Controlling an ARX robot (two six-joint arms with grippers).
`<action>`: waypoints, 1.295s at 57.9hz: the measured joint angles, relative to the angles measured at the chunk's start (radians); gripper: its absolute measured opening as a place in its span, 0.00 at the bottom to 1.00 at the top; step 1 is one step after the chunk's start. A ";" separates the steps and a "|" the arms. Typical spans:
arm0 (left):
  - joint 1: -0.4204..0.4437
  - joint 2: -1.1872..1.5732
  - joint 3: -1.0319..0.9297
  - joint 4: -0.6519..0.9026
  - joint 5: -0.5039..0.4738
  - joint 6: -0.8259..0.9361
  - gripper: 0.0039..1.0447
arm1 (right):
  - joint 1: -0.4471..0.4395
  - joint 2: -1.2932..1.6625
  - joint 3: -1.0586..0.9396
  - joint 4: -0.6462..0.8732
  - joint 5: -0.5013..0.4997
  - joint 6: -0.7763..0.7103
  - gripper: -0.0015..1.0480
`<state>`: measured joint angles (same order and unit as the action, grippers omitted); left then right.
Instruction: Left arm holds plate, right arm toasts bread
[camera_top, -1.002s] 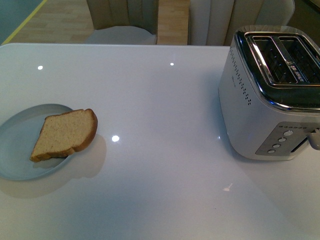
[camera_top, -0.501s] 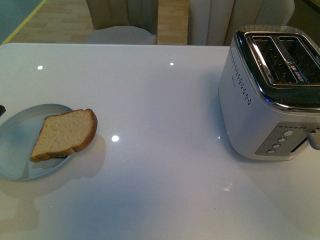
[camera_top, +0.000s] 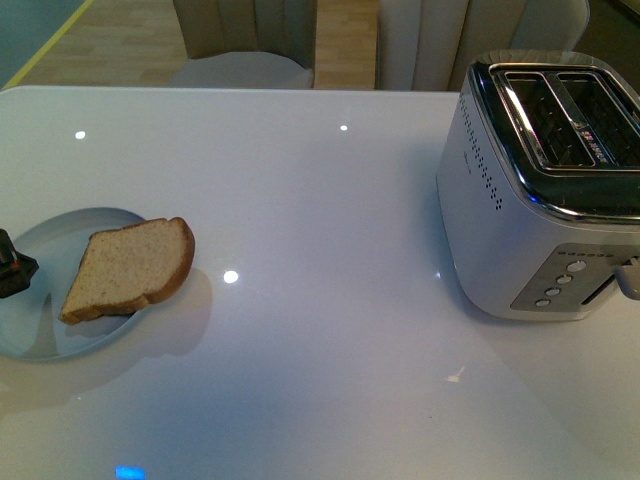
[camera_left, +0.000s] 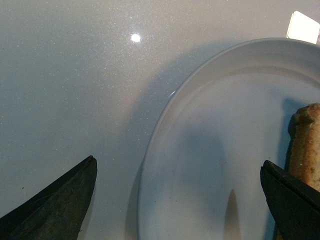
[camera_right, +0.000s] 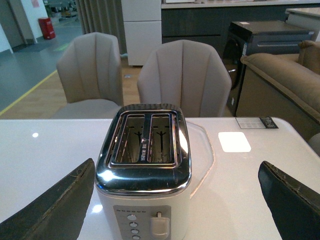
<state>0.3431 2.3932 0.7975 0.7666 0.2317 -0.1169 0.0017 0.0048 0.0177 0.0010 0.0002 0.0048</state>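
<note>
1. A light brown wholemeal bread slice (camera_top: 128, 268) lies on the round, pale blue-grey glossy plate (camera_top: 35, 300).
2. The left gripper (camera_left: 177, 162), wide and empty, hovers over this plate's rim.
3. The right gripper (camera_right: 176, 165), wide and empty, is well apart from the plate.

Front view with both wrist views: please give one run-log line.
left gripper open over plate rim | right gripper open, facing toaster | bread on plate

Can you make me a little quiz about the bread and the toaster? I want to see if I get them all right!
1. True or false: the bread is inside the toaster.
2. How many slots does the toaster have on top? A one, B two, C four.
3. Fill the gap: the left gripper near the plate is ___ (open or shut).
Key: 1 false, it lies on the plate. 2 B. 3 open.
</note>
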 joint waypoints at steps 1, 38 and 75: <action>-0.001 0.002 0.002 0.000 0.000 0.000 0.93 | 0.000 0.000 0.000 0.000 0.000 0.000 0.92; -0.063 0.051 0.058 -0.002 -0.039 -0.002 0.93 | 0.000 0.000 0.000 0.000 0.000 0.000 0.92; -0.058 0.037 0.056 -0.054 -0.019 -0.119 0.02 | 0.000 0.000 0.000 0.000 0.000 0.000 0.92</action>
<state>0.2855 2.4306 0.8536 0.7128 0.2131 -0.2363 0.0017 0.0048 0.0177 0.0010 0.0002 0.0051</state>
